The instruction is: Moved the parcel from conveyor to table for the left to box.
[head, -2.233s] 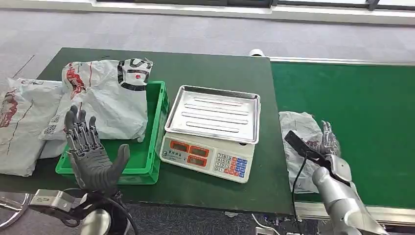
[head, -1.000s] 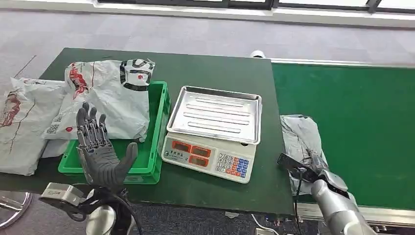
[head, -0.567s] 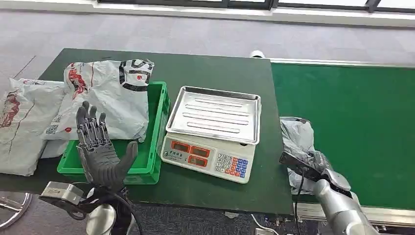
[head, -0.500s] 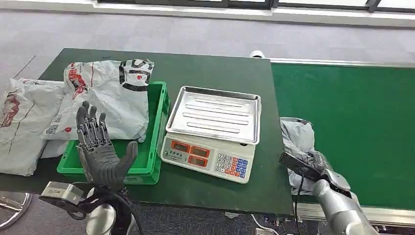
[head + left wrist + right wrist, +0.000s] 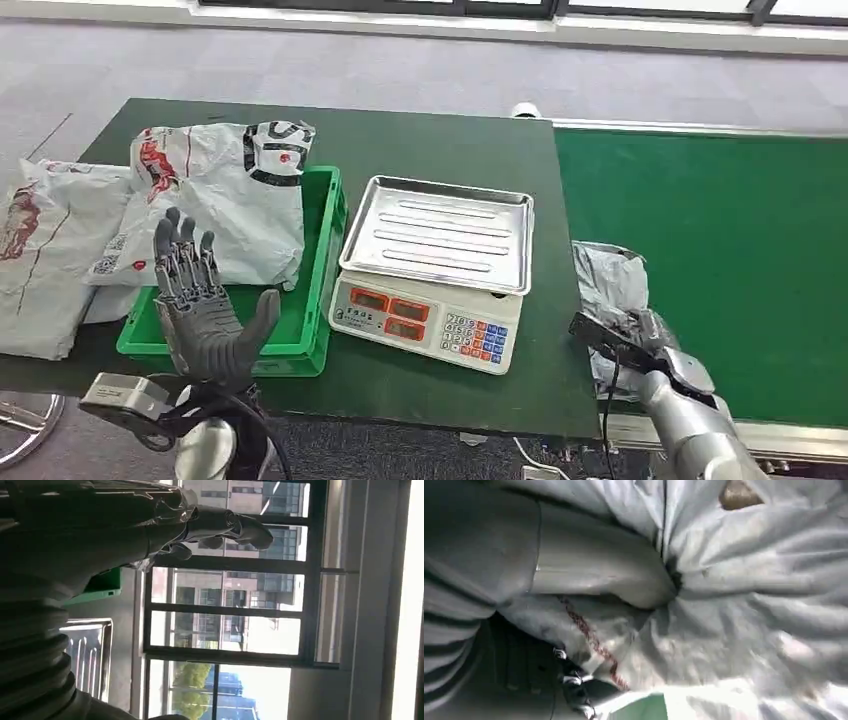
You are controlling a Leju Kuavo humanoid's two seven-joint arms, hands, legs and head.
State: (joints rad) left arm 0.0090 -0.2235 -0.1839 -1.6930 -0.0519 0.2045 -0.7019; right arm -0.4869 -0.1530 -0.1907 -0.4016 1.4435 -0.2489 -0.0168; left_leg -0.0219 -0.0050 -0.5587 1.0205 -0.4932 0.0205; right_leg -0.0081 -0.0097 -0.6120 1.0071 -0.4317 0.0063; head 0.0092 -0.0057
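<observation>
We see the grey parcel point(image 5: 610, 300) bunched up at the near edge of the green conveyor point(image 5: 720, 250), right beside the table point(image 5: 440, 140) edge; our right hand point(image 5: 655, 340) is clamped on it, thumb point(image 5: 594, 575) dug into the crumpled plastic point(image 5: 749, 605) in the right wrist view; a thin red line of print runs across the film there, no text we can read. Next out: a white scale point(image 5: 430, 270) on the table with a bare steel tray, red display windows and a keypad of white, blue and red keys, legends too small to read; left of it a green crate point(image 5: 300, 320) with a white poly bag point(image 5: 220, 190) draped over its far-left side, red and black graphics and a small QR-type label on the bag, lettering not legible; another white bag point(image 5: 40, 260) lies at the table's left end, red marks visible. Our left hand point(image 5: 200, 310) is raised in front of the crate, palm facing away, fingers spread, holding nothing.
</observation>
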